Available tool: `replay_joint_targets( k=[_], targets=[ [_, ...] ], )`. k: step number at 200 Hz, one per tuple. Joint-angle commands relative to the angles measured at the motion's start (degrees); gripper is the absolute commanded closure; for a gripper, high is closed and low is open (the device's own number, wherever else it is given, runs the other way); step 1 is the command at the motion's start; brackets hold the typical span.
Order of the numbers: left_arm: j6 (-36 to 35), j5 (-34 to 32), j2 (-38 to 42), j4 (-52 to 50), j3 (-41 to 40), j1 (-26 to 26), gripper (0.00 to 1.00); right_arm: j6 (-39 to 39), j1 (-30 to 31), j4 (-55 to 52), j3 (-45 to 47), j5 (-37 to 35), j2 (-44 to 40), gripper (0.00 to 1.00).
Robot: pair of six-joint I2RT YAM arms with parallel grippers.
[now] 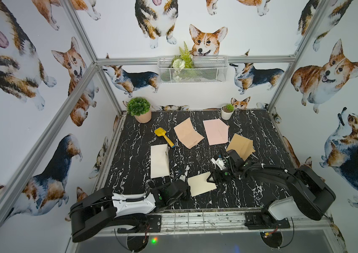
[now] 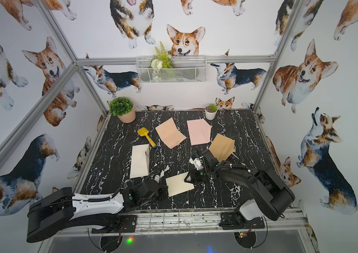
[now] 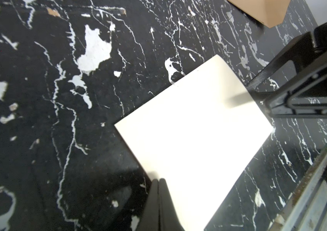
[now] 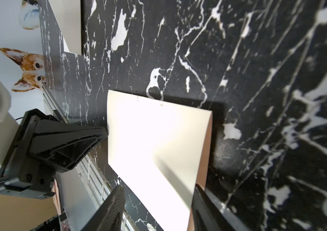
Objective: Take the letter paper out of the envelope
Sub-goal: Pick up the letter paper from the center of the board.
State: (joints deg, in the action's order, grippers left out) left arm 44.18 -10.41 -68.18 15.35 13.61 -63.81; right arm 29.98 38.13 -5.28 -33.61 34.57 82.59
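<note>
Your left gripper (image 3: 158, 181) is fully closed, pinching one edge of the cream envelope (image 1: 201, 186). The envelope lies flat on the black marbled table (image 1: 250, 197), directly ahead of that gripper's fingers. Your right gripper (image 4: 158, 187) sits at roughly the opposite end with its jaws apart. Its wrist view shows the envelope's end lying between the two fingers, with nothing clamped. So the envelope spans the gap between your two tools. Its long axis runs more or less straight out from the right fingers toward the left gripper.

You cannot see the letter paper itself; it is presumably inside. A tan strip (image 4: 207, 148) shows along one short edge of the envelope, running up to one of the right gripper's fingers. You cannot tell whether that is lining, the underside or the letter.

The left tool is your anchor, and the right one is free and already at the end. It likely has to catch only the inner sheet and draw back along that long axis, away from the left gripper. If it bites both layers, the whole envelope will probably tug against the left hold.
</note>
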Motion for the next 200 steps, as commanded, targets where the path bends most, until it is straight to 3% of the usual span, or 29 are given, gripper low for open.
replay_joint_targets(
  k=[1, 50, 77, 113, 153, 165, 178, 200],
  targets=[
    [0.83, 0.04, -0.50, 0.92, 0.70, -0.01, 1.00, 2.33, -0.03, 4.60, 0.71, 2.67, -0.30, 0.44],
    [0.47, -0.92, 1.20, 1.02, 0.55, -0.05, 1.00, 4.59, -0.07, 8.04, 1.94, 5.08, -0.23, 0.47],
    [0.29, -1.36, 1.82, 1.00, 0.63, 0.00, 1.00, 8.71, -0.07, 15.54, 3.83, 8.02, 1.09, 0.51],
    [0.20, -1.54, 1.57, 1.44, 0.70, 0.00, 1.00, 14.89, 0.19, 27.45, 6.67, 9.55, 4.03, 0.72],
    [0.20, -1.71, 2.41, 1.53, 0.60, -0.04, 1.00, 21.11, 1.21, 40.03, 8.77, 10.03, 7.90, 0.81],
    [0.16, -1.80, 3.12, 1.28, 0.55, -0.06, 1.00, 22.79, 1.42, 43.78, 9.26, 10.10, 9.50, 0.93],
    [0.09, -1.78, 4.52, 0.67, 0.62, -0.04, 1.00, 24.48, 1.51, 47.39, 9.72, 10.45, 11.20, 1.00],
    [-0.05, -2.21, 8.68, -1.82, 0.52, -0.13, 1.00, 27.29, 1.51, 53.79, 10.22, 11.20, 14.20, 1.00]
  ],
)
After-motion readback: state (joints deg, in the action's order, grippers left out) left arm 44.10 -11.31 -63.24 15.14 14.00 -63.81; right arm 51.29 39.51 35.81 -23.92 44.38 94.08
